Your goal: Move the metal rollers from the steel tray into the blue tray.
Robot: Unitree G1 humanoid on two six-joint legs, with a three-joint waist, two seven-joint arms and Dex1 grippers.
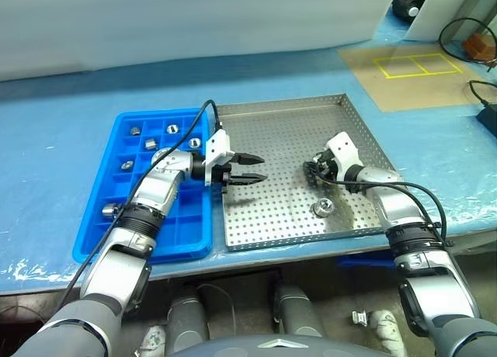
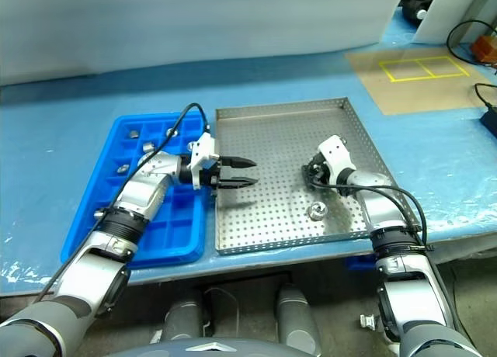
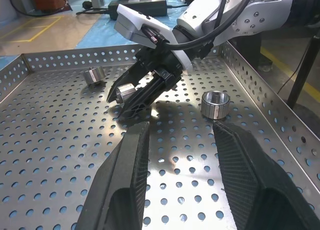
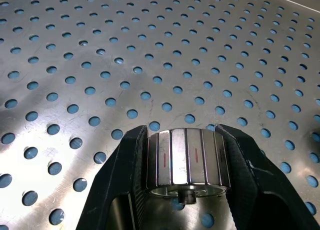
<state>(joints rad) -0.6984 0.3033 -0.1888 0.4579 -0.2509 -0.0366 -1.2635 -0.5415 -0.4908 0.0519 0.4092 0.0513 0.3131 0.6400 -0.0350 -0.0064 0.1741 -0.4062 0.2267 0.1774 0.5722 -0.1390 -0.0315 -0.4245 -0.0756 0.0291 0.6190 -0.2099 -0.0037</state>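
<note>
A blue-covered table [image 1: 62, 124] carries the blue tray [image 1: 116, 225] beside the steel tray [image 1: 272, 225], whose perforated middle lies open. The right wrist view shows the right gripper [image 1: 314, 173] clamped on a metal roller [image 4: 187, 162]. Another roller [image 1: 322, 208] lies near the front rim. The left gripper [image 1: 250, 168] hovers level, part-open, holding nothing.

bright, even light | glare on steel tray [image 4: 55, 155] | soft shadows
</note>
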